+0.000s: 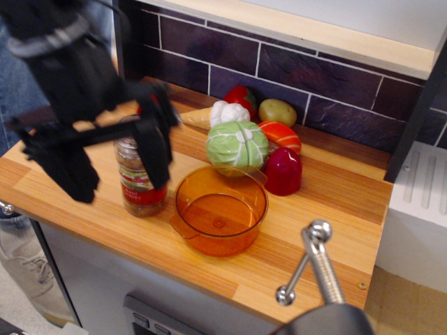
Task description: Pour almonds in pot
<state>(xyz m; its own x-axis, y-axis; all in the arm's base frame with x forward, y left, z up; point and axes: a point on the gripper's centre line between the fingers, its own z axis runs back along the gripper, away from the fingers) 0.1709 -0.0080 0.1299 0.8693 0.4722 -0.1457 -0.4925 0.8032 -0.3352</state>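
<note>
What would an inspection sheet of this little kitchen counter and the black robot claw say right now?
Surface: wooden counter, no spills seen.
Job's things: jar of almonds upright, left of the pot; orange pot looks empty.
Clutter: toy cabbage, dark red dome toy, other toy vegetables grouped by the wall.
Grippers: gripper blurred, open, fingers apart, in front of the jar, holding nothing.
Cables: nothing seen.
Surroundings: purple tile wall; metal clamp handle at the front edge; jeans of a person at left.
</note>
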